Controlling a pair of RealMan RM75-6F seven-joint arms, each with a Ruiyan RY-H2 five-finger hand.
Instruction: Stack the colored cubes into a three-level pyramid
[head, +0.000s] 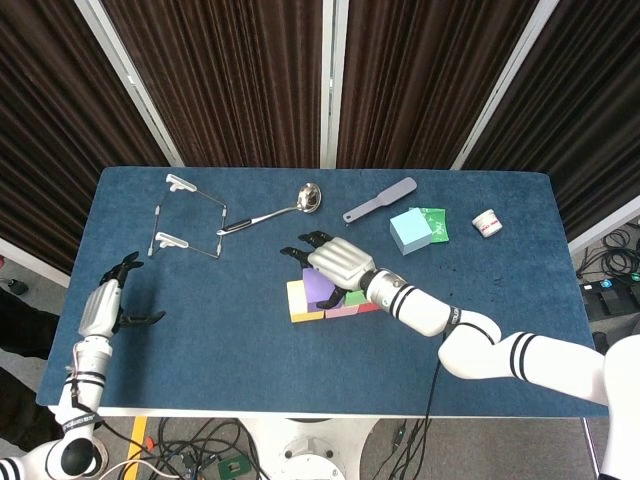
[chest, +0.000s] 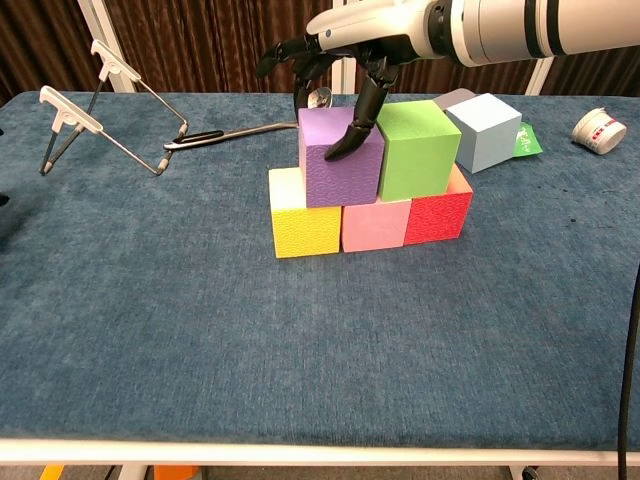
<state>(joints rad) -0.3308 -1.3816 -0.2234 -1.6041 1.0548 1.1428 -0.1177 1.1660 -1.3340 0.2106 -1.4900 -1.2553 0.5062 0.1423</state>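
The blue table (head: 200, 330) carries everything, and the head view takes in its whole top while the chest view shows it from low down. The right arm (head: 500, 352) reaches in from the right edge; in the chest view its forearm and hand cross the top of the picture. The right hand (chest: 340, 45) hovers over the stack with its dark fingers (chest: 360, 115) spread downward, one fingertip touching the front face of the purple cube (chest: 340, 160); whether the others touch it cannot be told.

The chest view shows the stack plainly: a bottom row of yellow cube (chest: 305, 228), pink cube (chest: 375, 224) and red cube (chest: 438, 215), side by side and touching, with the purple cube and the green cube (chest: 418, 148) on top, pressed together. From above the hand hides most of this.

The light blue cube (head: 410, 231) stands apart to the right of the stack, beside a green packet (head: 438, 224).

The left hand (head: 102, 305), seen only in the head view, hangs over the table near its left edge, fingers apart and holding nothing.

Behind lie a wire rack (head: 190, 228), a ladle (head: 275, 210), a grey spatula (head: 380, 200) and a small white cup (head: 487, 223).
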